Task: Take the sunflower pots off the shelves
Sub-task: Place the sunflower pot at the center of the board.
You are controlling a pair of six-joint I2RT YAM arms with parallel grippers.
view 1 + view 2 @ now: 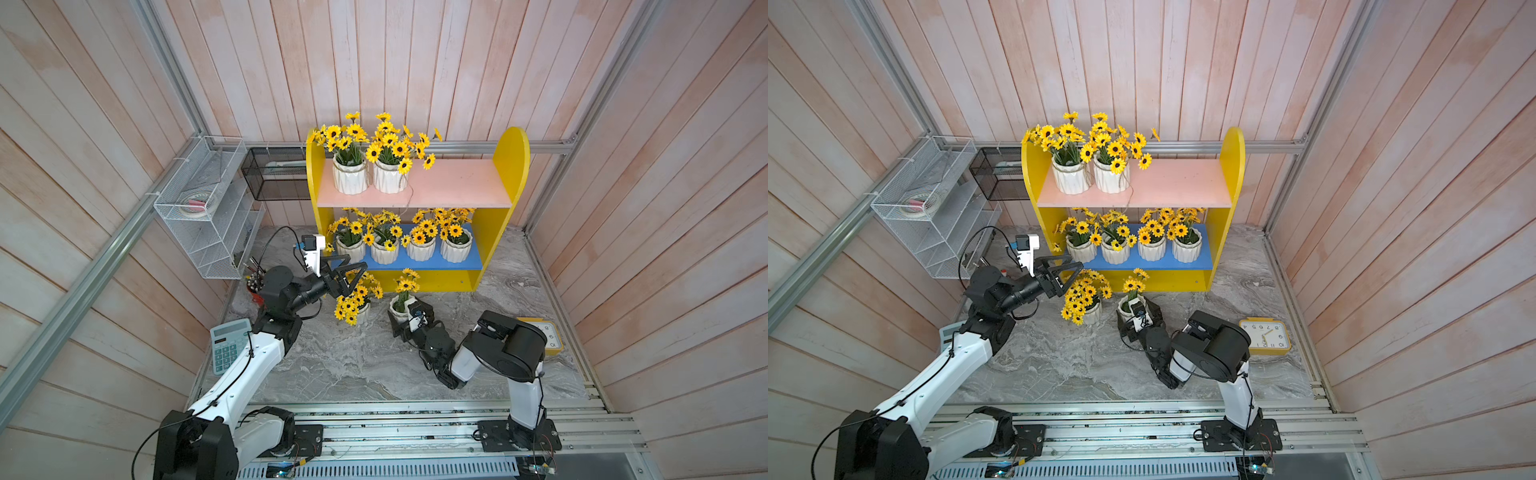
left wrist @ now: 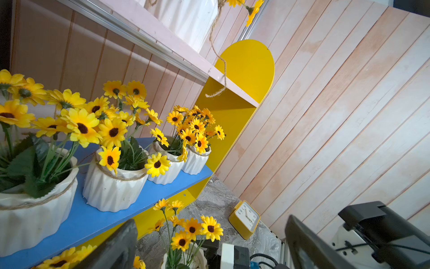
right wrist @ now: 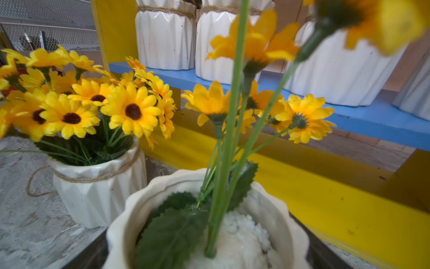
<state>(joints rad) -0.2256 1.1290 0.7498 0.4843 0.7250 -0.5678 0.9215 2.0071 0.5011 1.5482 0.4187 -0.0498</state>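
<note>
The shelves (image 1: 511,166) stand at the back, with two sunflower pots (image 1: 350,178) on the pink upper board (image 1: 457,183) and several more (image 1: 421,249) on the blue lower board (image 1: 415,264). One further pot stands on the marble table in front. My left gripper (image 1: 353,280) (image 1: 1071,278) (image 2: 213,246) is open and empty. It hovers over the table pot (image 1: 363,313) (image 3: 93,198), by the blue board's left end. My right gripper (image 1: 405,316) (image 1: 1136,316) (image 3: 209,244) is low over the table, its fingers against both sides of another pot (image 1: 398,307) (image 3: 130,221) it is carrying.
A white wire rack (image 1: 203,208) and a black mesh basket (image 1: 274,174) hang on the left and back walls. A red pen cup (image 1: 255,291) and a calculator (image 1: 226,345) sit near my left arm. A yellow clock (image 1: 1264,336) lies at the right.
</note>
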